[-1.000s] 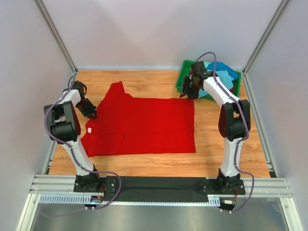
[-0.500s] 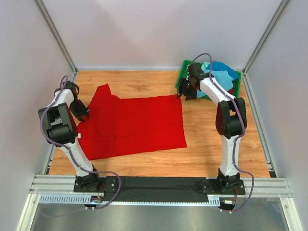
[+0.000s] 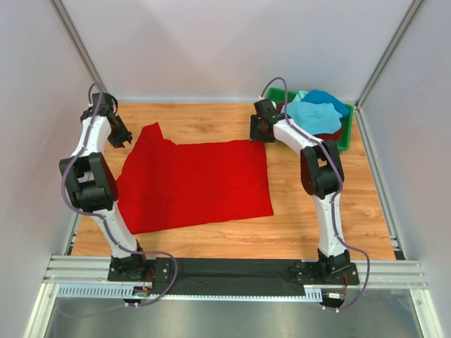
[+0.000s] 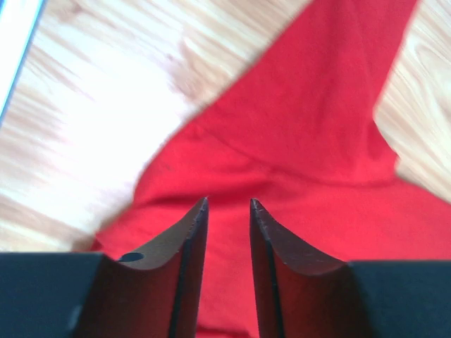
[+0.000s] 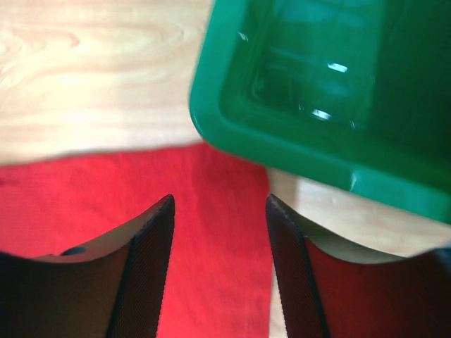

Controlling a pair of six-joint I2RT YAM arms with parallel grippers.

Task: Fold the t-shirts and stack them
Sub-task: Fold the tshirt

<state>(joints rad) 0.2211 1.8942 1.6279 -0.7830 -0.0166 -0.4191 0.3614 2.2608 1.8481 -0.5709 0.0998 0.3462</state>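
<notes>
Red t-shirt (image 3: 194, 183) now loose, farther left

Top camera high, looking down; wrist cameras close, all sharing red t-shirt (image 3: 190, 183).

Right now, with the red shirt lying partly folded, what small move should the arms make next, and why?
Probably lower the left gripper and right gripper onto the far edge of the red t-shirt and pinch it. Both are open and empty, the left near the sleeve, the right over the corner beside the green bin, and the shirt lies flat, its near side already folded in.
</notes>
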